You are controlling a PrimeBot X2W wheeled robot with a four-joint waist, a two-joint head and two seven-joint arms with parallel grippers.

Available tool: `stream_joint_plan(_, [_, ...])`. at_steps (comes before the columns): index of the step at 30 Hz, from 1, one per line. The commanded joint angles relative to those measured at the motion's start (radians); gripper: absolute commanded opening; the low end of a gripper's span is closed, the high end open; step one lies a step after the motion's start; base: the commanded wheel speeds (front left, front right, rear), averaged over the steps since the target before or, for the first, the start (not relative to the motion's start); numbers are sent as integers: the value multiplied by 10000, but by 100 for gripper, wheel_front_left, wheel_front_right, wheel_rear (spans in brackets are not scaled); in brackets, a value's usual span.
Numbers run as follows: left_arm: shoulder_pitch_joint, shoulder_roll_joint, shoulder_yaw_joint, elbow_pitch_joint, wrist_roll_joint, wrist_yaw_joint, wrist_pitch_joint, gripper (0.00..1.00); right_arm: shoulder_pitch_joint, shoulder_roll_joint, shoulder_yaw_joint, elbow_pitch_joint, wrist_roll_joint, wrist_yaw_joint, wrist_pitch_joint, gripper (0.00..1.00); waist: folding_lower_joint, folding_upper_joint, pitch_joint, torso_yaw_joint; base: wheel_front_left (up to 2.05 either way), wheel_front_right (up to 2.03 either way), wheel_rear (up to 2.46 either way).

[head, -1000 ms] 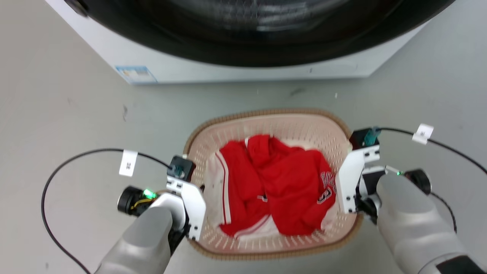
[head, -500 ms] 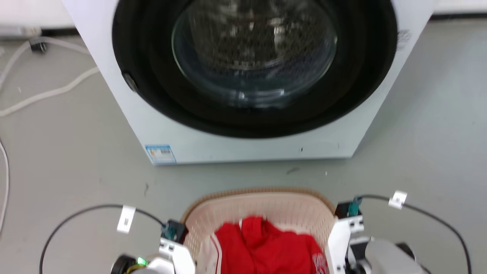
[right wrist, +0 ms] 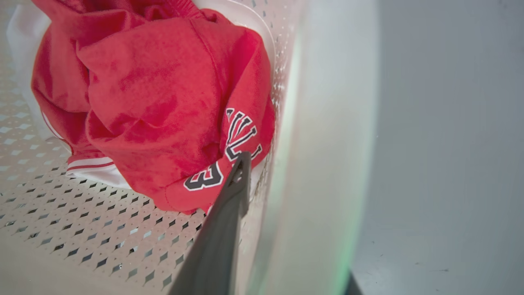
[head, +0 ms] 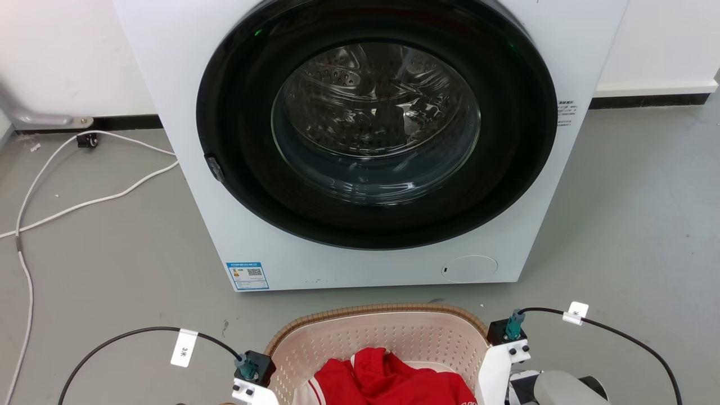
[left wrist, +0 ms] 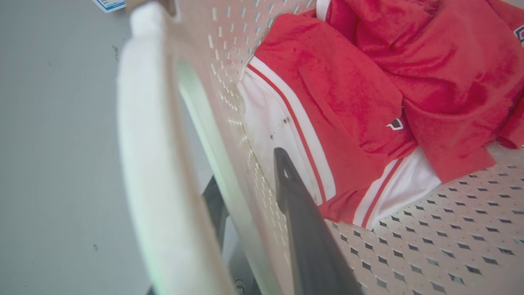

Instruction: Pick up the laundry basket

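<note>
Grip looks set: left gripper [left wrist: 245,168] and right gripper [right wrist: 286,172] each clamp a side wall of the laundry basket [head: 377,311], near the washing machine [head: 394,270]; the lift itself is already under way.

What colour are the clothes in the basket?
Red clothes with white stripes, clearest in the left wrist view.
</note>
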Motion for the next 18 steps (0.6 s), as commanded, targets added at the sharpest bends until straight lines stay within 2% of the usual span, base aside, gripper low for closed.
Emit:
stream_joint_plan(1, [-100,161,-163,-1,30,-24,-49,0,-27,-188,162,-5,-32,31,53,0,3,0,25,7,0,0,0])
stream_joint_plan(18, [-185,232,-981,185,-746,-30,-302,0,-214,-171,878,210,369,33,289,0,3,0,193,-170,0,0,0])
